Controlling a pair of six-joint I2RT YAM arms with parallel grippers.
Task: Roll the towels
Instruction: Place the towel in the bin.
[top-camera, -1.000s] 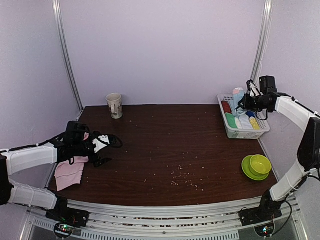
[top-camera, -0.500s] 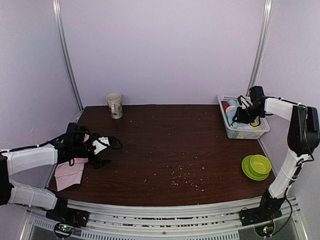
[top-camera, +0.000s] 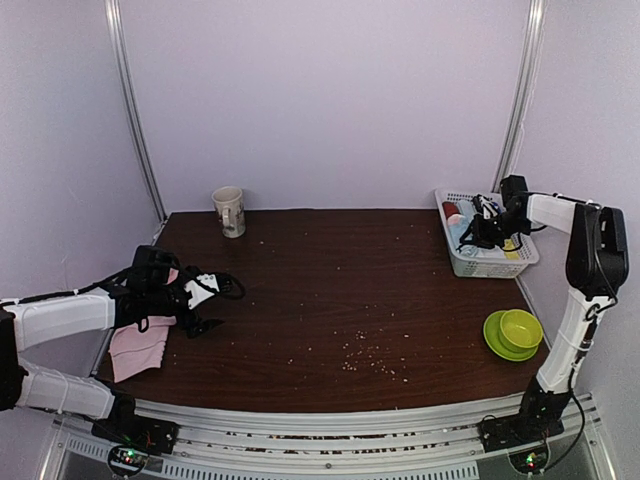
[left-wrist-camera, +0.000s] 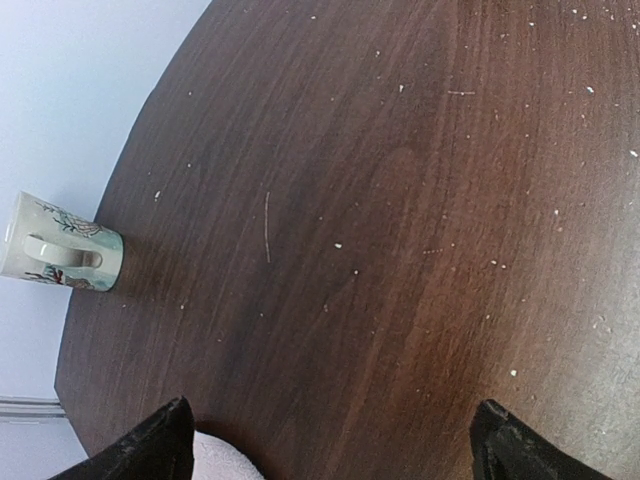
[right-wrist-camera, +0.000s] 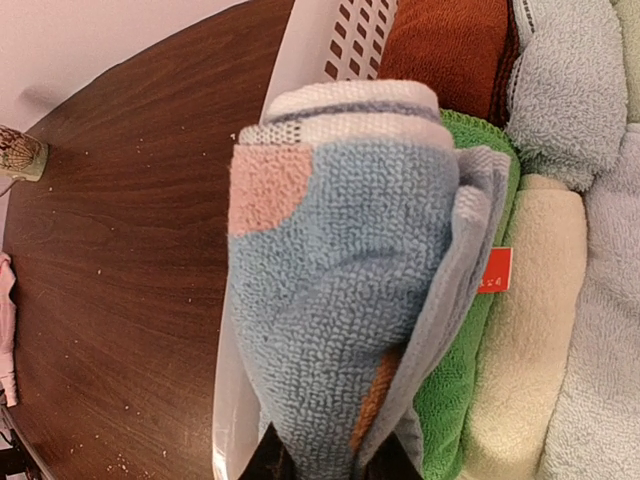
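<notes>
Pinched rolled blue dotted towel in right end effector just above the basket, likely for stowing, with left end effector spread.

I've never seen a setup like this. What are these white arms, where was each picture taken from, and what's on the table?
They are two robot arms bolted at the near edge of a table. The wide picture looks down from above; the other two come from cameras on the wrists. The left gripper is open and empty beside a pink towel. The right gripper is shut on a rolled blue towel at a white basket of other towels. A mug and a green bowl stand on the table.
</notes>
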